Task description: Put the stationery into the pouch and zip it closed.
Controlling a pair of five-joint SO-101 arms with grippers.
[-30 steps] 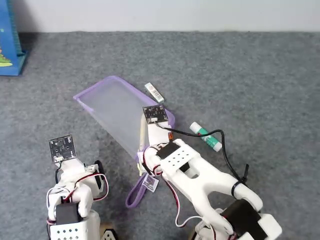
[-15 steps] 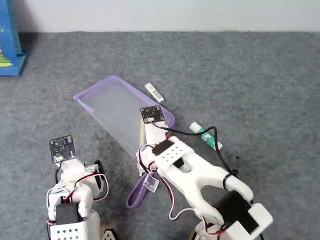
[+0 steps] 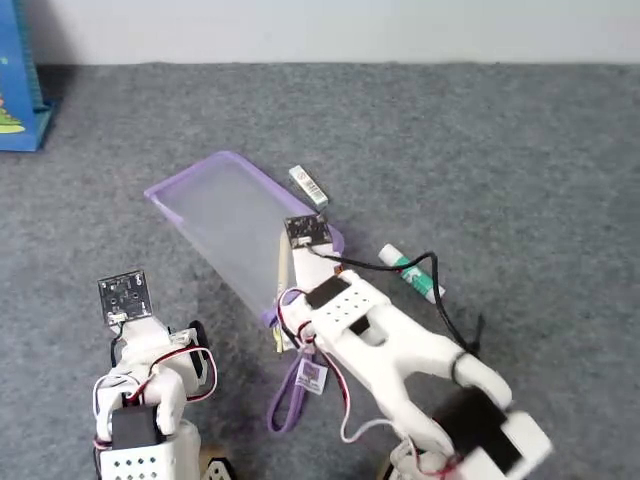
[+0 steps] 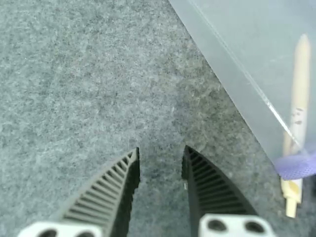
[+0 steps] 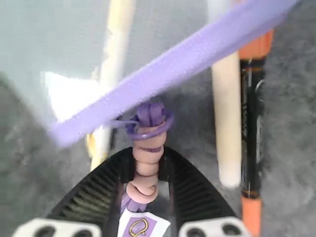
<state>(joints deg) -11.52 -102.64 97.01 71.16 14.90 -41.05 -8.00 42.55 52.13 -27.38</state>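
Looking down from the high view, the clear pouch (image 3: 225, 225) lies flat on grey carpet (image 3: 520, 150) under the right arm (image 3: 390, 345). A small eraser (image 3: 308, 185) just beside it and a green-and-white glue stick (image 3: 410, 272) nearby aren't packed yet. Left wrist view: the left gripper (image 4: 160, 155) hangs over bare carpet beside the pouch, jaws apart on nothing, probably just parked out of the way, while a cream pencil (image 4: 296, 98) pokes out of the pouch's mouth. Right wrist view: the right gripper (image 5: 146, 158) is clamped on the purple zipper cord (image 5: 147, 131), I'd guess to hold that end, with an orange-and-black marker (image 5: 253, 123) sticking out under the zipper band (image 5: 197, 64).
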